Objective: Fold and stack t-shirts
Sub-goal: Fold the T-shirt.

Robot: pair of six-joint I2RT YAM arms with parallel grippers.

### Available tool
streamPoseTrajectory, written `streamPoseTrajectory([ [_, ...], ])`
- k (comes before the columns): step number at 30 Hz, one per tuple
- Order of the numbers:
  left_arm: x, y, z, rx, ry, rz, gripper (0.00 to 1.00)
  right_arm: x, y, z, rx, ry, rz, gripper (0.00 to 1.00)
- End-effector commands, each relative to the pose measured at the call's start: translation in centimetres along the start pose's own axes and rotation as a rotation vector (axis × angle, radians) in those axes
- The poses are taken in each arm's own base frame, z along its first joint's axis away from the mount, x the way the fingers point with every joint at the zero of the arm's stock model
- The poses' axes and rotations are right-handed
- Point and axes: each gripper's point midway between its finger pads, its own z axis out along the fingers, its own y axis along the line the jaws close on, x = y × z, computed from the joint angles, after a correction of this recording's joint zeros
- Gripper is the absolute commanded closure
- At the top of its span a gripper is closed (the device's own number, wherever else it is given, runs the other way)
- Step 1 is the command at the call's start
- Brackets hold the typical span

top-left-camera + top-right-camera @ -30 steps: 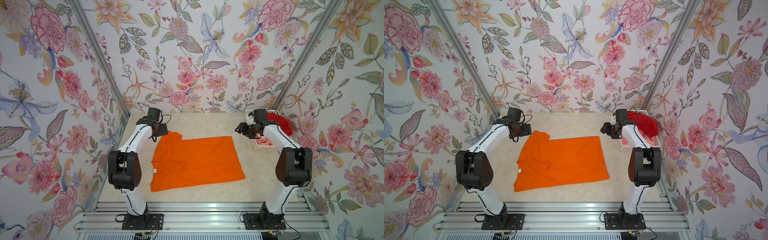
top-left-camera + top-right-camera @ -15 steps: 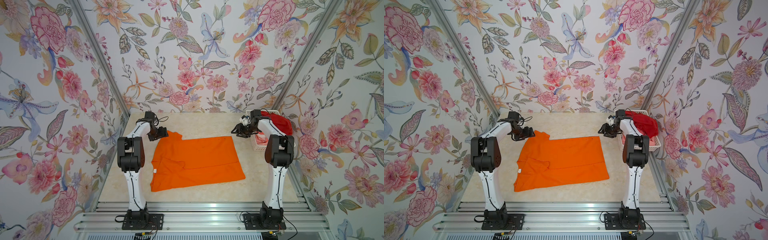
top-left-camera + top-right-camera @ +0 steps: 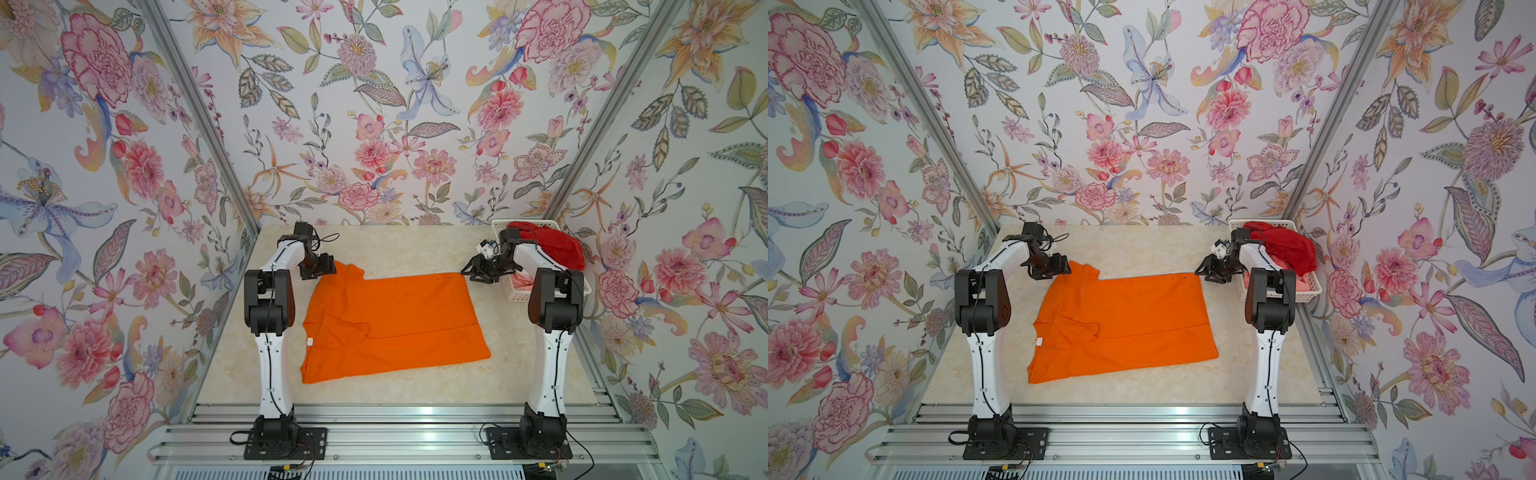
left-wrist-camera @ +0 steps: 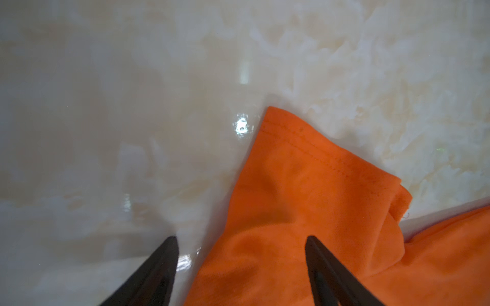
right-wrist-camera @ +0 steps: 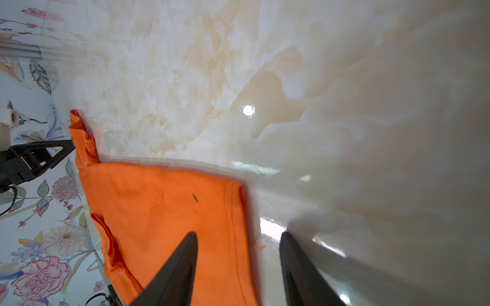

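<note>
orange t-shirt point(image 3: 395, 324) lies spread flat on the marble table point(image 3: 415, 253).

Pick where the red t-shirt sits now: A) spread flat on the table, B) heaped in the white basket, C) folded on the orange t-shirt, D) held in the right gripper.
B: both top views show the red t-shirt heaped over the white basket.
</note>
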Motion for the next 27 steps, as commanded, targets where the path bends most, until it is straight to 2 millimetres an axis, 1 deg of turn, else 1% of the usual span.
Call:
streamPoseTrajectory([
  [1,2.4,-1.4,2.9,0.056,0.115,0.008,0.4,1.7,-1.4,2.3,0.003,0.074,0.031,0.47],
  [3,2.6,-2.2,3.3,0.069,0.127,0.024,0.49,2.1,-1.5,2.7,-0.003,0.087,0.033,0.47],
  [6,3.1,-3.4,3.4,0.074,0.14,0.065,0.58,2.2,-1.4,2.7,-0.015,0.086,0.035,0.48],
  [8,3.6,-3.5,3.4,0.066,0.151,0.079,0.7,2.1,-1.3,2.8,-0.017,0.088,0.036,0.48],
  [9,3.7,-3.6,3.3,0.062,0.152,0.084,0.76,2.0,-1.2,2.9,-0.019,0.09,0.037,0.48],
  [10,3.8,-3.6,3.3,0.058,0.152,0.086,0.87,1.9,-1.0,3.0,-0.023,0.092,0.036,0.48],
  [11,3.8,-3.3,3.3,0.043,0.153,0.086,1.0,1.7,-0.8,3.2,-0.026,0.096,0.034,0.49],
  [13,3.8,-2.7,3.4,0.013,0.152,0.081,1.0,1.5,-0.6,3.7,-0.021,0.11,0.028,0.49],
  [16,3.8,-2.3,3.2,-0.019,0.149,0.084,1.0,1.3,-0.1,4.5,-0.006,0.13,0.01,0.5],
  [18,3.8,-2.0,2.9,-0.039,0.146,0.084,1.0,1.1,0.1,4.9,0.002,0.139,0.015,0.57],
  [20,3.8,-1.6,2.6,-0.058,0.142,0.081,1.0,1.1,0.3,5.3,0.003,0.152,0.023,0.7],
  [24,3.8,-1.3,1.9,-0.076,0.134,0.078,1.0,1.7,0.4,5.2,0.037,0.152,0.009,0.81],
  [25,3.8,-1.2,1.9,-0.081,0.134,0.077,1.0,1.7,0.4,5.0,0.046,0.142,0.005,0.89],
  [26,3.7,-1.1,1.8,-0.084,0.131,0.077,1.0,1.7,0.3,4.8,0.052,0.132,0.004,0.99],
  [27,3.6,-0.9,1.6,-0.088,0.127,0.072,1.0,1.6,0.2,4.5,0.059,0.12,0.002,1.0],
])
